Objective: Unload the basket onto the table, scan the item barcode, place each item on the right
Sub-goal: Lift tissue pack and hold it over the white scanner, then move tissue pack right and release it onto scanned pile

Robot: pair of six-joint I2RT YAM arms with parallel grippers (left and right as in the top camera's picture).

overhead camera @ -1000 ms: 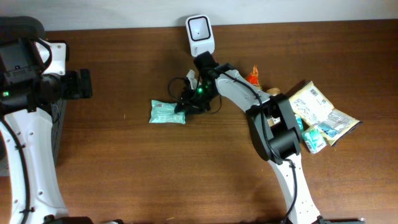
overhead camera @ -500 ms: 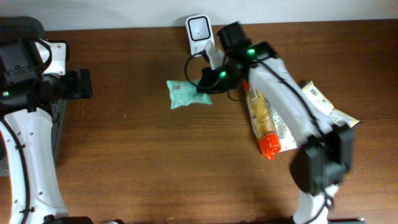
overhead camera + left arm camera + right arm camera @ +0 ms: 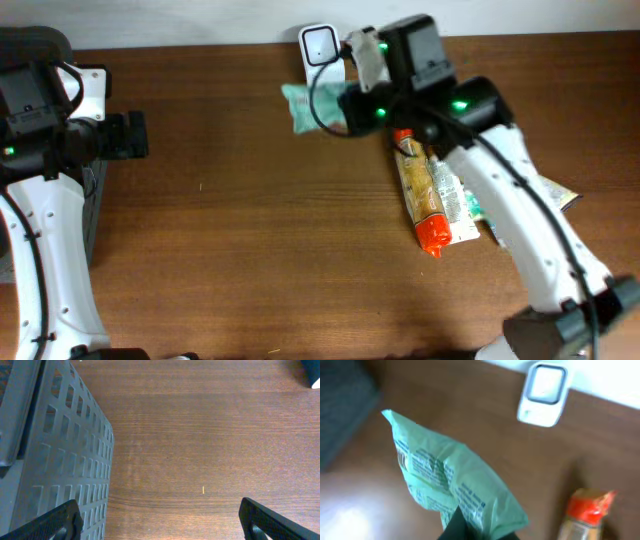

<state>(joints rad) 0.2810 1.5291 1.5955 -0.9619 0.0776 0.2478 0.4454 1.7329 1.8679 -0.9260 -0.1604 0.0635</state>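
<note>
Green packet [image 3: 303, 104] first, since it is the item to be scanned: it is up off the wood, pinched by one end in the right gripper [image 3: 345, 106], at the far edge of the table near the scanner.

The brown table [image 3: 250, 250] fills most of what I can see. The right arm reaches across it towards the back wall. The left arm is parked well apart on the other side, over a grey slotted crate [image 3: 60, 460]. The left gripper [image 3: 160, 521] has its fingers spread wide and nothing between them. To the right lies a heap of snack bags [image 3: 548, 190], and just beside it a long pouch with an orange end [image 3: 425, 195]; both are flat on the wood and untouched.

Smaller again is the white scanner [image 3: 320, 45], standing upright against the wall. The packet hangs just in front of it and a little to its left. The right fingers are closed tight on the packet's crimped edge.

As I judge it, the pick-up is done and so is most of the carry. What is left is the presenting. The wrist view is blurred, so I cannot tell where the barcode sits or whether it faces the scanner window. I see no sign that a read has registered.
</note>
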